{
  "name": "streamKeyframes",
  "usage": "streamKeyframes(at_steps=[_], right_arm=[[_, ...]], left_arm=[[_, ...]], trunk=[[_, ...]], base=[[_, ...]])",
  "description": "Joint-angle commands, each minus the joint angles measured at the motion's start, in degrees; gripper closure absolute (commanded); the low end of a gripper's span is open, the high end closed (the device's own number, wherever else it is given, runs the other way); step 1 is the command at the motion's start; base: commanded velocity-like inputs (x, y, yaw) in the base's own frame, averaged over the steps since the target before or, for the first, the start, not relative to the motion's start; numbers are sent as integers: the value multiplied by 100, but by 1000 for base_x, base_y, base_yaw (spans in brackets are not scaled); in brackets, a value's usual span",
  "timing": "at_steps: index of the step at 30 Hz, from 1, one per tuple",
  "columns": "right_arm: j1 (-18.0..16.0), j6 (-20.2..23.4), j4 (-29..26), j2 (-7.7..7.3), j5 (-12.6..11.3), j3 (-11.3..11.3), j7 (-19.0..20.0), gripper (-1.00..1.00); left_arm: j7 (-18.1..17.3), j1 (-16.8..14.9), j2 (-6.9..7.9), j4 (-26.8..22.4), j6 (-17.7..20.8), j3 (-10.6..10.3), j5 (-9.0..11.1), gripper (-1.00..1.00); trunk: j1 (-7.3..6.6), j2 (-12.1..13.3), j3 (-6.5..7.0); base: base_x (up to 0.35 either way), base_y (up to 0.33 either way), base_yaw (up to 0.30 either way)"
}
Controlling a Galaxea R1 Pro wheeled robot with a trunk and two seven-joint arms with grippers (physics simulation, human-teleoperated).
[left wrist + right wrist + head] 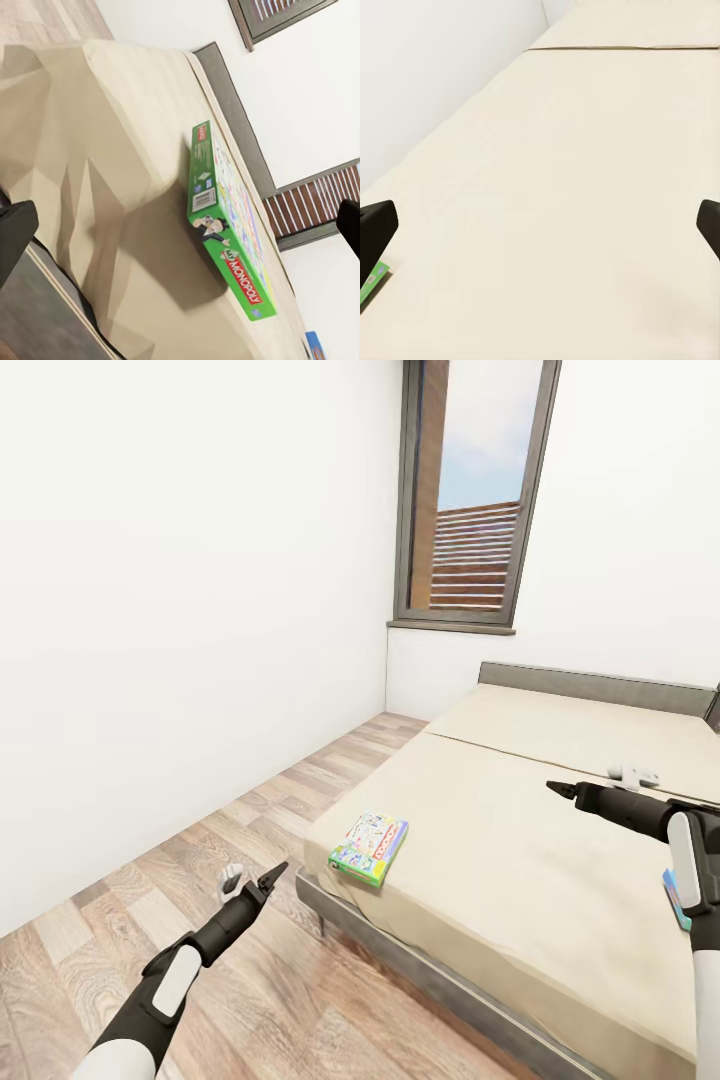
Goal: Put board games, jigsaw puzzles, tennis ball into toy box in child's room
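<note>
Board game [369, 847], a flat green-edged box with white, yellow and red print, lies flat near the corner of the low beige-mattressed bed [520, 860], reachable from the floor side. Left gripper [252, 884] hovers over the wood-plank floor [200, 880] short of it, fingers spread, likely staged for approach. Right gripper [562, 790] hangs farther over the mattress; fingers apart, empty.

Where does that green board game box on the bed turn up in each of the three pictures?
Head view: board game lies flat near the bed's near left corner.
Left wrist view: the same box seen edge-on, green side with MONOPOLY lettering.
Right wrist view: a green sliver at the picture's edge.
Shared landmark: the beige mattress.
</note>
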Motion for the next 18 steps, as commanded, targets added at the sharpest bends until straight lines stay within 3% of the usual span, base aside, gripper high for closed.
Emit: streamKeyframes(at_steps=[1, 7, 18], right_arm=[[-3, 41, -3, -2, -49, -6, -12, -100], [-2, 42, -4, -1, -49, -3, -15, -100], [1, 48, -10, -4, -49, 2, -13, -100]], left_arm=[[-16, -4, -10, 0, 51, 24, 21, -100], [-9, -4, -32, 3, 48, 24, 20, -100], [-1, -10, -56, 17, 46, 25, 31, -100]], trunk=[[-1, -2, -6], [-1, -2, -6], [-1, -2, -6]], base=[[0, 0, 0], [0, 0, -66], [0, 0, -193]])
